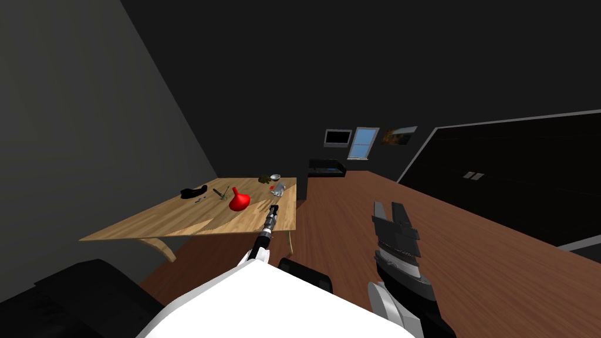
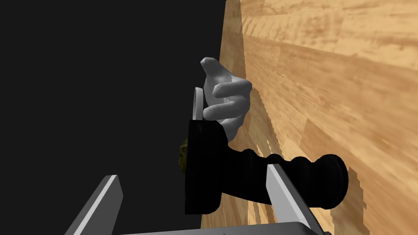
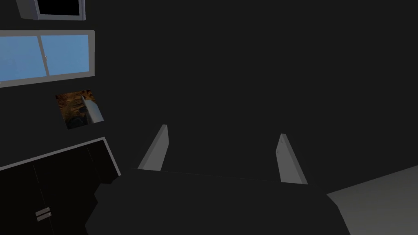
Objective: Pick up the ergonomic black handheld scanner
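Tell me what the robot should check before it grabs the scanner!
1. Left gripper open: ok, its fingers stand wide apart.
2. Scanner in front of it: ok, close ahead on the table.
3. Fingers on both sides of the scanner: cannot tell; one finger crosses its ribbed handle.
4. Grey hand figure out of the way: not ok, it sits right behind the scanner.
5. Right gripper out of the way: ok, open, empty and off the table.
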Motion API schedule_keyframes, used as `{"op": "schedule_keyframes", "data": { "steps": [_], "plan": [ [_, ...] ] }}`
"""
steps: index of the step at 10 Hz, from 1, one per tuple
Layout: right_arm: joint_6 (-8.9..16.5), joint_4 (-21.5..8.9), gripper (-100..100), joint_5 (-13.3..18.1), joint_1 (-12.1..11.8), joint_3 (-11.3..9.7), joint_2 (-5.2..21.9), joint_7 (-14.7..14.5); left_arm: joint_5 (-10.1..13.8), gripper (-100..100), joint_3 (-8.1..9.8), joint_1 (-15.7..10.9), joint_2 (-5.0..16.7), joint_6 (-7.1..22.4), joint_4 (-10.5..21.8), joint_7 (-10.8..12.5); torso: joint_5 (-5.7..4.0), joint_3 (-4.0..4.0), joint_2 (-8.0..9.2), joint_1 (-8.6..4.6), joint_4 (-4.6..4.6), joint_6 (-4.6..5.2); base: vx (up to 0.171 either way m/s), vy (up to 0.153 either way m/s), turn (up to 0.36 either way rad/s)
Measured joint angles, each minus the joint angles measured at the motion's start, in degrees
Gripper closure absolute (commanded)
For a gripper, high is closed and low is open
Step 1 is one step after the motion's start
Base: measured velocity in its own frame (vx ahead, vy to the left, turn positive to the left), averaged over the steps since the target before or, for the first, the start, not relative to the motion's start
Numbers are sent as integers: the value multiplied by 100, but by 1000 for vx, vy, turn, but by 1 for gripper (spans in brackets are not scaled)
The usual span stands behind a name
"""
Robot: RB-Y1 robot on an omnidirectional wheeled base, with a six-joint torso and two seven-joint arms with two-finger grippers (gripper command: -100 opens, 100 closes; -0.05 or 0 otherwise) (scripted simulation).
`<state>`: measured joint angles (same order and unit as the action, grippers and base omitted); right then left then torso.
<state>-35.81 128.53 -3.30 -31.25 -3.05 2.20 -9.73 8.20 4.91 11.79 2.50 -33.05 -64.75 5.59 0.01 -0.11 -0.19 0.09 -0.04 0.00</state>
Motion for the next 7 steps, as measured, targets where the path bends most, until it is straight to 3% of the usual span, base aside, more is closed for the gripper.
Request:
{"op": "schedule_keyframes", "data": {
  "steps": [1,2,6,7],
  "plan": [
    [0,0,0,0,0,0,0,0,0,-100,0,0,2,1,-2,0,-1,6,10,-7,2,0,0,0,0],
    [0,0,0,0,0,0,0,0,0,100,0,0,2,1,-2,0,-2,9,15,-9,4,0,0,0,0],
    [0,0,0,0,1,0,0,0,0,100,0,0,2,1,-2,0,-2,11,18,-10,4,0,0,0,0],
    [0,0,0,0,1,0,0,0,0,0,0,0,2,1,-2,0,-2,11,18,-10,4,0,0,0,0]
  ]
}}
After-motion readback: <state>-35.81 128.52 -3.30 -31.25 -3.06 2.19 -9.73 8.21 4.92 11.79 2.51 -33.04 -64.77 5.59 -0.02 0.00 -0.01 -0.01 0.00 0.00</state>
